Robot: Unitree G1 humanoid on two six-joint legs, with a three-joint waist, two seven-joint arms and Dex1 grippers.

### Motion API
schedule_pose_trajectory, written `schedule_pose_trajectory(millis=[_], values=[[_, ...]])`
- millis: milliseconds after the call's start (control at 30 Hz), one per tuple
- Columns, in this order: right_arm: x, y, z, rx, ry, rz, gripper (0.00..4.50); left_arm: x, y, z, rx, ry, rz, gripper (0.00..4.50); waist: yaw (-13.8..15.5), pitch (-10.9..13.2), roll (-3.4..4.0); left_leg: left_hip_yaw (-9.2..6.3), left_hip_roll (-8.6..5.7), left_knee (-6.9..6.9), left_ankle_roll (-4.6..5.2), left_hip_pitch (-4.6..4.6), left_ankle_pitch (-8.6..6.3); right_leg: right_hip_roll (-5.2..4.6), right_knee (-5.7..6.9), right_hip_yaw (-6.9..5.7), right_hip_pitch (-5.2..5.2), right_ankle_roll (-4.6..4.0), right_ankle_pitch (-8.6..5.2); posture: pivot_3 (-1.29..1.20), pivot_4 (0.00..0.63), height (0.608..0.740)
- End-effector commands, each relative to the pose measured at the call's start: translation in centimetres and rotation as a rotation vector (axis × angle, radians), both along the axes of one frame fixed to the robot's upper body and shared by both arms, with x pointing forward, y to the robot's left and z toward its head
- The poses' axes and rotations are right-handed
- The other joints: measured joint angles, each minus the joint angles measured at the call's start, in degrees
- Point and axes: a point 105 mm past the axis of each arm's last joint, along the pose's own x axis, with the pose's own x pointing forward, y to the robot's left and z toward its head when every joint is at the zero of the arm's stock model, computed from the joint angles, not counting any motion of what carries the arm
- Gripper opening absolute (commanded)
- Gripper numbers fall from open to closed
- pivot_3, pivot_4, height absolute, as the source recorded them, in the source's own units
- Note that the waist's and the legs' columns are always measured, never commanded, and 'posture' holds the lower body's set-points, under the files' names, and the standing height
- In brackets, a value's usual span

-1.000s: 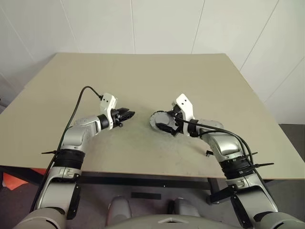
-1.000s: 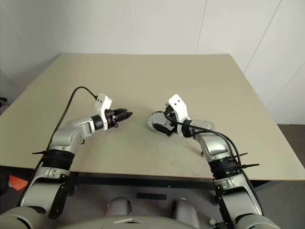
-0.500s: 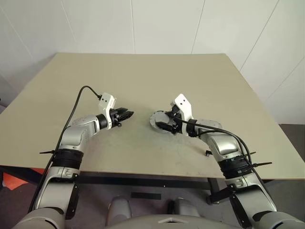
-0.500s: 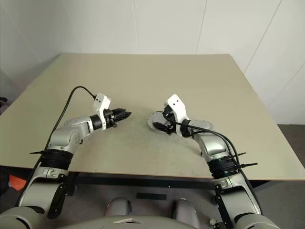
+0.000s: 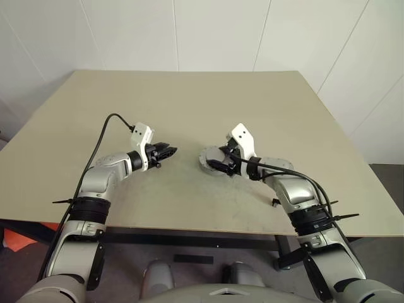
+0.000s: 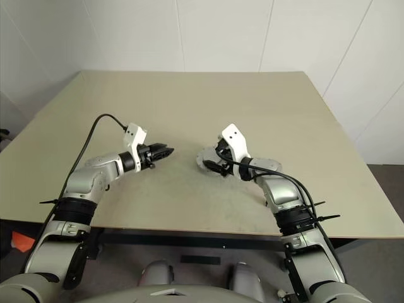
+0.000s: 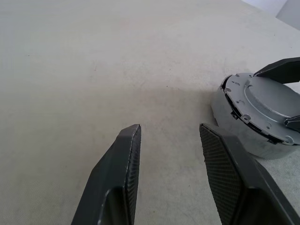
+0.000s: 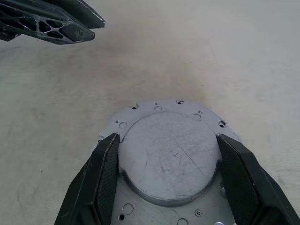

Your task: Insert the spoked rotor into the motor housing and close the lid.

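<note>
Lid (image 8: 168,159) sits on motor housing (image 7: 248,140). Right pincer (image 8: 168,180) straddles its raised centre, fingers apart; press evenly, check flush seating. Left pincer (image 7: 171,176) apart, empty.

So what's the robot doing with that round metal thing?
The robot is putting a small motor together on the table. The flat grey lid already lies on top of the round motor housing. The right gripper has a finger on each side of the lid's raised middle. The left gripper is open, holds nothing, and hovers beside the housing without touching it.
</note>
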Motion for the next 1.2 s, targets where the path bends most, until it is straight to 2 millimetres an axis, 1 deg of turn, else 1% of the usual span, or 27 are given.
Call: schedule_pose_trajectory(millis=[33, 300, 433, 533, 600, 967, 1200], values=[[1.2, -0.7, 1.3, -0.034, -0.079, -0.046, 3.14, 0.4, 0.2, 1.6, -0.005, -0.058, 0.0, 2.12, 0.02, 0.0, 0.0, 0.0, 0.0, 0.0, 0.0, 0.0, 0.0, 0.0, 0.0, 0.0, 0.0, 0.0, 0.0, 0.0, 0.0, 0.74], [1.3, -0.4, 0.8, -0.05, -0.072, -0.041, 3.14, 0.4, 0.3, 1.6, -0.003, -0.058, 0.002, 2.12, 0.02, 0.0, 0.0, 0.0, 0.0, -0.02, 0.0, -0.02, 0.0, 0.0, -0.04, 0.0, 0.0, 0.0, 0.0, 0.0, 0.0, 0.74], [0.7, -0.3, 0.6, -0.046, -0.055, -0.012, 3.14, 0.4, 0.3, 1.6, -0.004, -0.058, 0.003, 2.12, 0.02, 0.0, 0.0, 0.0, -0.01, -0.02, 0.0, -0.02, 0.0, 0.0, -0.03, -0.01, 0.0, 0.0, 0.0, 0.0, 0.0, 0.74], [-0.3, -0.1, 0.9, -0.004, -0.031, 0.037, 3.14, 0.4, 0.3, 1.6, -0.004, -0.057, 0.003, 2.12, 0.07, 0.0, 0.0, 0.0, 0.0, -0.03, 0.0, -0.02, 0.0, 0.0, -0.04, -0.01, 0.0, 0.0, 0.0, 0.0, 0.0, 0.74], [-0.6, -0.2, 0.9, -0.007, -0.027, 0.048, 3.14, 0.4, 0.2, 1.6, -0.005, -0.057, 0.003, 2.12, 0.02, 0.0, 0.0, 0.0, 0.0, -0.06, 0.01, -0.03, 0.0, 0.0, -0.09, -0.01, 0.0, 0.0, 0.0, 0.0, 0.0, 0.74], [0.3, -0.5, 0.6, -0.031, -0.025, 0.002, 3.14, 0.5, 0.1, 1.6, -0.006, -0.061, 0.002, 2.12, -0.01, 0.0, 0.0, 0.0, 0.01, -0.08, 0.01, -0.02, -0.01, 0.01, -0.1, -0.02, 0.0, 0.0, 0.0, 0.0, 0.0, 0.74], [0.1, -0.3, 0.5, -0.04, -0.025, 0.013, 3.14, 0.4, 0.2, 1.6, -0.006, -0.06, 0.005, 2.12, -0.03, 0.0, 0.0, 0.0, 0.01, -0.08, 0.01, -0.01, 0.0, 0.01, -0.09, -0.01, 0.0, 0.0, 0.0, 0.0, 0.0, 0.74]])
